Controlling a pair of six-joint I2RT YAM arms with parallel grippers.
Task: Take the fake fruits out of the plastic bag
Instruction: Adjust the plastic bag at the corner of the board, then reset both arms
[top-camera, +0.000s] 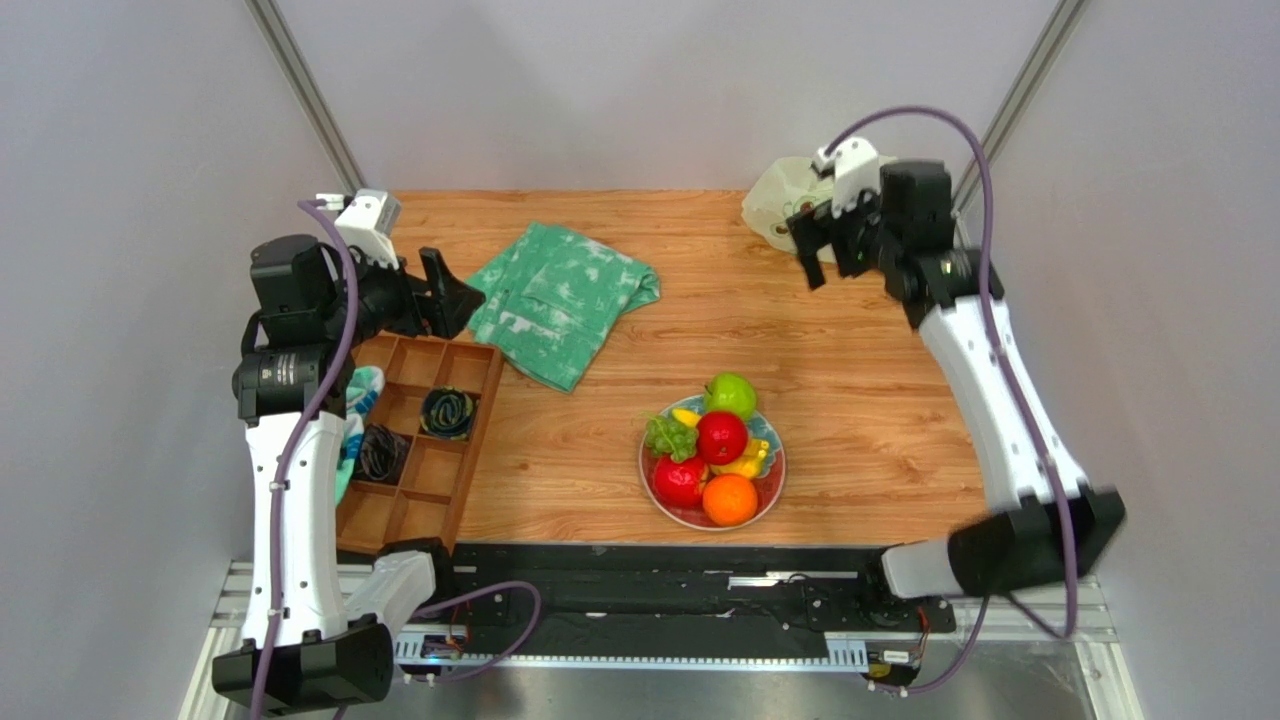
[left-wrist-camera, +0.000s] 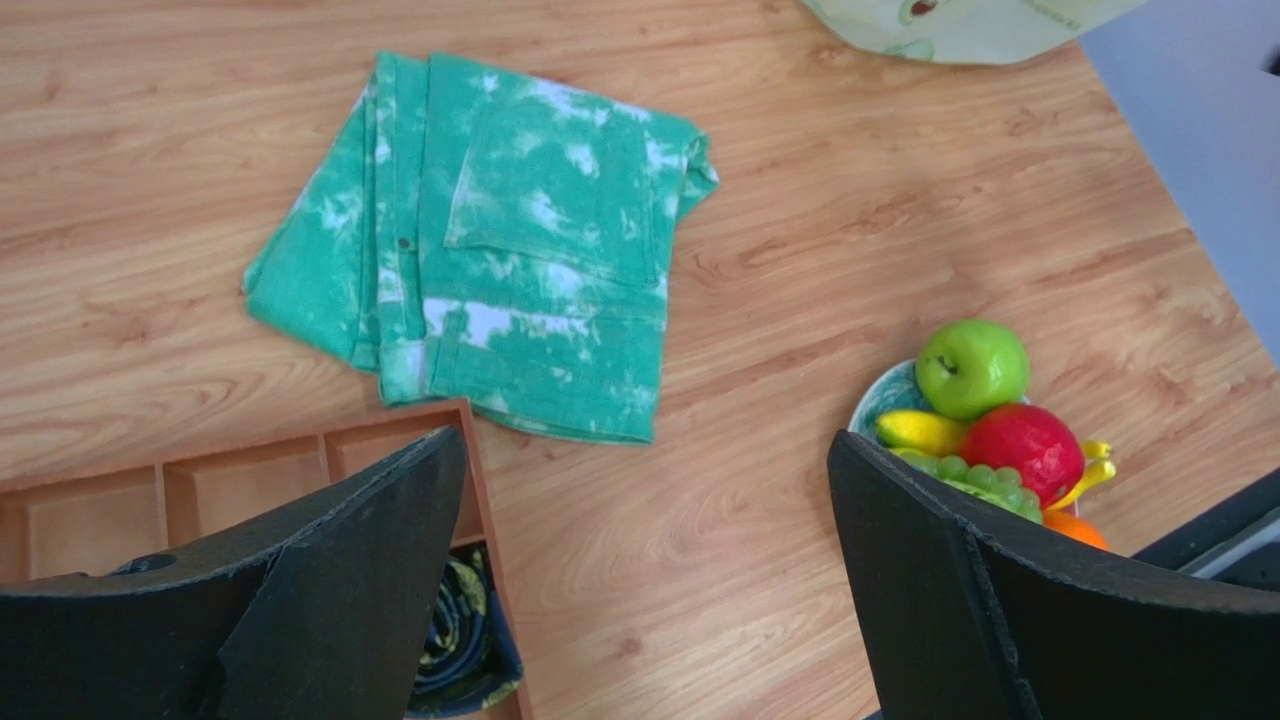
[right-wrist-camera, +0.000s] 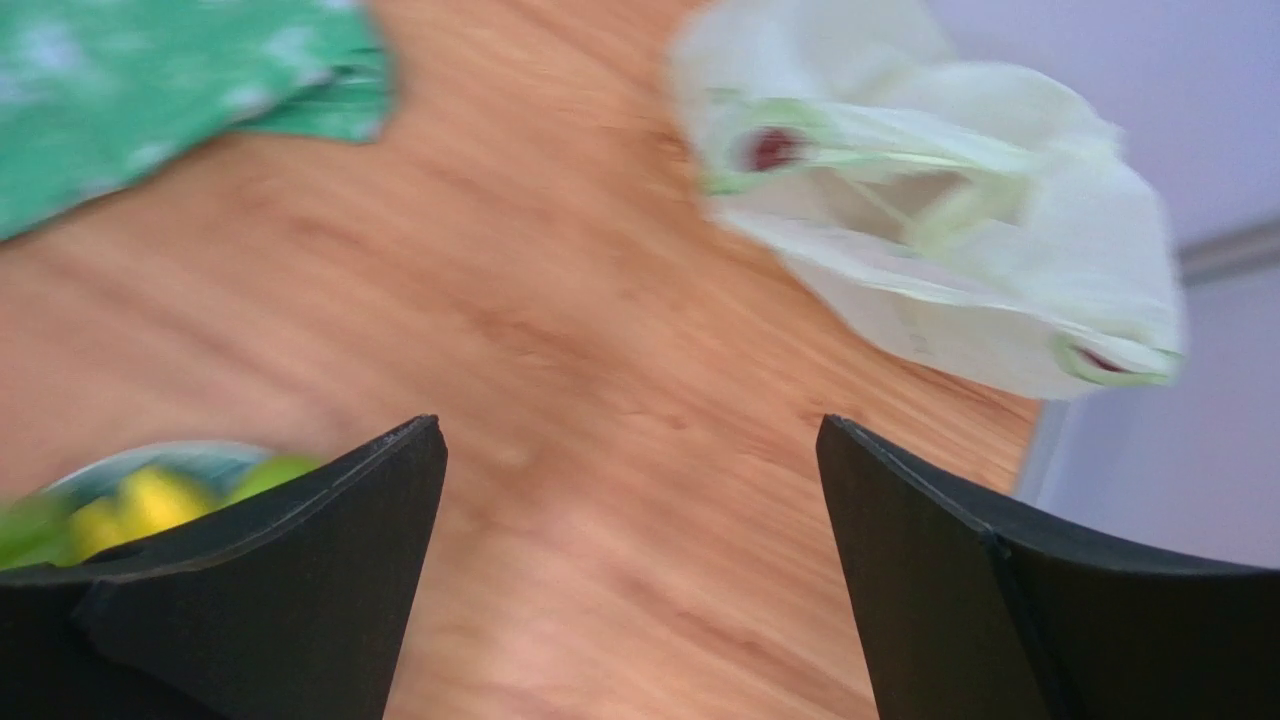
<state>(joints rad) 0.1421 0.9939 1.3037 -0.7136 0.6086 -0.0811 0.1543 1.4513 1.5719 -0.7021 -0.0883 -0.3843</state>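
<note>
The fake fruits (top-camera: 714, 458) are sitting heaped on a round plate (top-camera: 766, 435) near the front centre of the wooden table (top-camera: 842, 360), all of them outside the plastic bag (top-camera: 774, 203). The green apple (top-camera: 732, 395) is lying at the far side of the heap and the orange (top-camera: 730, 500) at the near side.

The bag is lying crumpled at the table's far right corner. The right gripper (top-camera: 827, 240) is hovering just beside it with its fingers spread wide, gripping nothing. The right wrist view is blurred, and the bag is showing ahead of the fingers, apart from them.

The left gripper (top-camera: 448, 293) is hanging over the far end of a wooden compartment tray (top-camera: 421, 450), its fingers likewise wide apart and holding nothing. A folded green-and-white cloth (top-camera: 559, 300) is lying between the two grippers.
</note>
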